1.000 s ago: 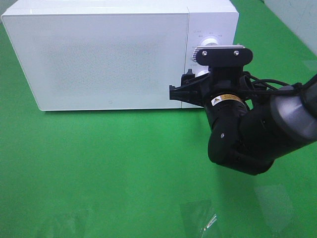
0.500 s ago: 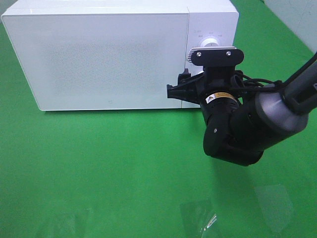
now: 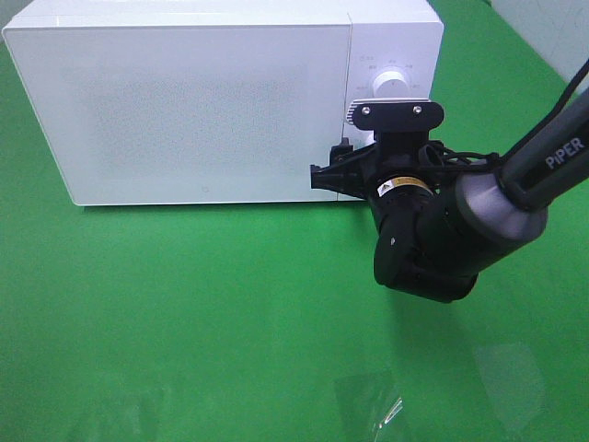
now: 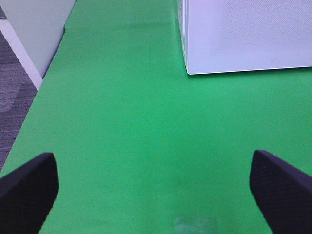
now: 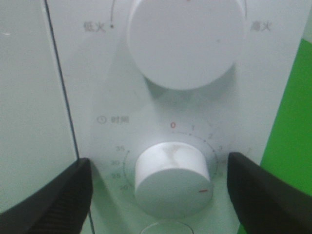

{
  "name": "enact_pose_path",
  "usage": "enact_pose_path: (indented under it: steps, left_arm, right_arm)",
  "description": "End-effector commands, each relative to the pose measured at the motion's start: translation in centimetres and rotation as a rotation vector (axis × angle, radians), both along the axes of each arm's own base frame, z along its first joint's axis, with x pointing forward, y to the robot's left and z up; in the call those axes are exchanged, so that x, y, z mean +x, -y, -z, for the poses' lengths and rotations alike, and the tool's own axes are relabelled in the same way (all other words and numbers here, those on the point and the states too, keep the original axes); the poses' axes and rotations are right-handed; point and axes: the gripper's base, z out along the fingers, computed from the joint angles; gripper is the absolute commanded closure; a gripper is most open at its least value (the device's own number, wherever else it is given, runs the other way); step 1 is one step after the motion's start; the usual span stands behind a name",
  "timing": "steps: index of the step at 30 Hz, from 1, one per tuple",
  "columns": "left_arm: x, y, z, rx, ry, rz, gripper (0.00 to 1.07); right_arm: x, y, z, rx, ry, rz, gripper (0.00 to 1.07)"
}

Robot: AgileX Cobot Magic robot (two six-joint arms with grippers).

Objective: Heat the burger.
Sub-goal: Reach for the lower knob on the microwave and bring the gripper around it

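1. The right gripper (image 5: 158,192) is spread wide. Its dark fingers (image 5: 48,195) stand one on each side of the timer knob (image 5: 170,178). White panel shows between each finger and the knob, so it holds nothing.
2. The timer knob's red mark sits away from the red 0 on its dial, past the 3.
3. On the same control panel (image 3: 391,55), next to the timer knob, is the larger power knob (image 5: 185,39), clear of both fingers.
4. The panel belongs to a white microwave (image 3: 202,28) standing on the green table cover (image 3: 184,304). Its door (image 3: 184,110) is closed.
5. The burger cannot be seen in any view; the shut door is opaque.
6. The left gripper (image 4: 156,195) is also spread wide and empty, over bare green cover, with the microwave's corner well ahead of it.
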Motion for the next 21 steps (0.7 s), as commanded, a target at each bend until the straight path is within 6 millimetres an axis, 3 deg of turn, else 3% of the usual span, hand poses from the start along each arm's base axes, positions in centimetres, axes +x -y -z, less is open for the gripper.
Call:
enact_pose_path:
  steps: [1, 7, 8, 11, 12, 13, 16, 17, 19, 21]
  left_arm:
    - [-0.3, 0.0, 0.0, -0.006, 0.034, 0.001, 0.06]
    - [-0.3, 0.0, 0.0, -0.006, 0.034, 0.001, 0.06]
    - [-0.3, 0.0, 0.0, -0.006, 0.034, 0.001, 0.06]
    - [-0.3, 0.0, 0.0, -0.006, 0.034, 0.001, 0.06]
    - [-0.3, 0.0, 0.0, -0.006, 0.034, 0.001, 0.06]
    - [-0.3, 0.0, 0.0, -0.006, 0.034, 0.001, 0.06]
    - [-0.3, 0.0, 0.0, -0.006, 0.034, 0.001, 0.06]
    - [-0.3, 0.0, 0.0, -0.006, 0.034, 0.001, 0.06]
    - [-0.3, 0.0, 0.0, -0.006, 0.034, 0.001, 0.06]
    - [-0.3, 0.0, 0.0, -0.006, 0.034, 0.001, 0.06]
  right_arm:
    - [0.4, 0.1, -0.2, 0.019, 0.015, 0.006, 0.33]
    - [0.4, 0.1, -0.3, 0.019, 0.022, 0.006, 0.48]
    - [0.4, 0.1, -0.3, 0.018, 0.025, 0.007, 0.57]
    - [0.4, 0.1, -0.6, 0.013, 0.043, 0.011, 0.66]
    - [0.4, 0.2, -0.9, 0.005, 0.06, 0.013, 0.76]
    - [0.4, 0.2, -0.9, 0.005, 0.06, 0.013, 0.76]
    - [0.4, 0.1, -1.8, -0.009, 0.09, 0.009, 0.94]
    - [0.4, 0.1, -1.8, -0.009, 0.09, 0.009, 0.94]
    - [0.4, 0.0, -2.1, -0.017, 0.095, -0.01, 1.06]
    - [0.4, -0.1, -2.1, -0.018, 0.094, -0.014, 1.07]
